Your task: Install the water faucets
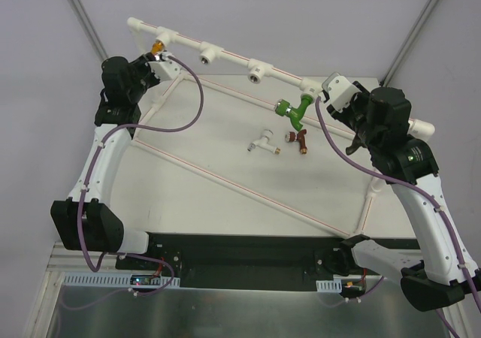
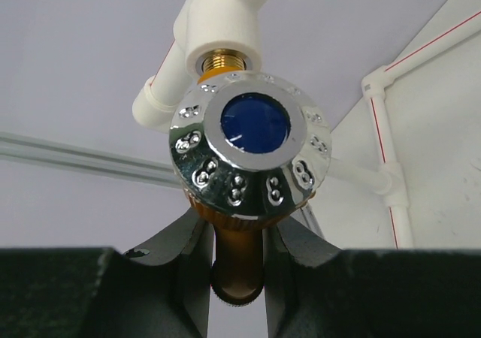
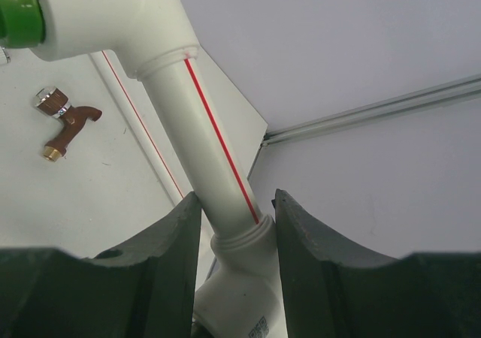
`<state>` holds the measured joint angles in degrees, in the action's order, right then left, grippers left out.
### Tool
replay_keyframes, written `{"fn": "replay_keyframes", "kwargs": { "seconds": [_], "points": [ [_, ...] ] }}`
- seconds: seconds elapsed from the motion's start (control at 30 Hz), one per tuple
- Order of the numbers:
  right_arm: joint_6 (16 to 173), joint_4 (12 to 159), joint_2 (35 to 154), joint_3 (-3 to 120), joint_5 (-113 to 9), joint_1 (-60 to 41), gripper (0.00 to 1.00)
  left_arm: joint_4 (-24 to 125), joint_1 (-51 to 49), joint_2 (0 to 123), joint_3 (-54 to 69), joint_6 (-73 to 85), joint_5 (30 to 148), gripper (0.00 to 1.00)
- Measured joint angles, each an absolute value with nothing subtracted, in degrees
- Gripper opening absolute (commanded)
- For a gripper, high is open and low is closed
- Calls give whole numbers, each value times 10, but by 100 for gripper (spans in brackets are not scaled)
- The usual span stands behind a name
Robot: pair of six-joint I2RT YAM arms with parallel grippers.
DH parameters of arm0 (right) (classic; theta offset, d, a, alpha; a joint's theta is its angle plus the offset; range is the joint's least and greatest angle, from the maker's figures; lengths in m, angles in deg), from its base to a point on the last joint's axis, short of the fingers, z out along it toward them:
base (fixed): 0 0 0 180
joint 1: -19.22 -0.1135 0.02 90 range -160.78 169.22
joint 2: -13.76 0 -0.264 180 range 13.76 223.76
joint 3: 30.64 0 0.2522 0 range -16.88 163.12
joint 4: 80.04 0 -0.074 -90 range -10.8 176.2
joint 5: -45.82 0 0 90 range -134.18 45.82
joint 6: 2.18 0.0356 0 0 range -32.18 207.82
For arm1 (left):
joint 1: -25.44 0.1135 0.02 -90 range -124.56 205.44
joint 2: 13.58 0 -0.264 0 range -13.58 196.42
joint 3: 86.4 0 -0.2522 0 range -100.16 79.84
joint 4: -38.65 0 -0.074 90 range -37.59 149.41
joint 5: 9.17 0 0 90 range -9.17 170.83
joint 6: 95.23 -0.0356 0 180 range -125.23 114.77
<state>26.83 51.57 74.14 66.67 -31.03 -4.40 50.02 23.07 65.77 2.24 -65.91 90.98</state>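
**Gold tap (image 2: 239,274) goes into the far-left socket of the white pipe frame (image 1: 229,53).**
The left gripper (image 2: 239,242) is clamped on the tap's body below the chrome knob (image 2: 250,149), apparently to screw it in. The right gripper (image 3: 237,212) is closed around the frame's far pipe, likely bracing it. A green tap (image 1: 293,111) sits fitted; a dark red tap (image 1: 299,137) and a white tap (image 1: 263,143) lie loose on the table (image 1: 188,203).

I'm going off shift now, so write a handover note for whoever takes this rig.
Left hand: shut on the orange-gold faucet, which sits in the left end socket, some thread showing.
Right hand: shut on the white pipe frame beside the green faucet.
Done: green faucet in its socket.
To do: two empty sockets; dark red faucet and white faucet lie on the table.
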Motion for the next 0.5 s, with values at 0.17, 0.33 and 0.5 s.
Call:
{"fn": "replay_keyframes", "kwargs": {
  "seconds": [0.17, 0.33, 0.5],
  "points": [
    [268, 515, 741, 667, -311, -44, 2, 502, 228, 654, 26, -665, 906, 35],
    [268, 513, 741, 667, -311, -47, 2, 511, 213, 657, 39, -643, 919, 49],
    [268, 513, 740, 667, -311, -47, 2, 504, 217, 657, 53, -593, 938, 40]
  ]
}}
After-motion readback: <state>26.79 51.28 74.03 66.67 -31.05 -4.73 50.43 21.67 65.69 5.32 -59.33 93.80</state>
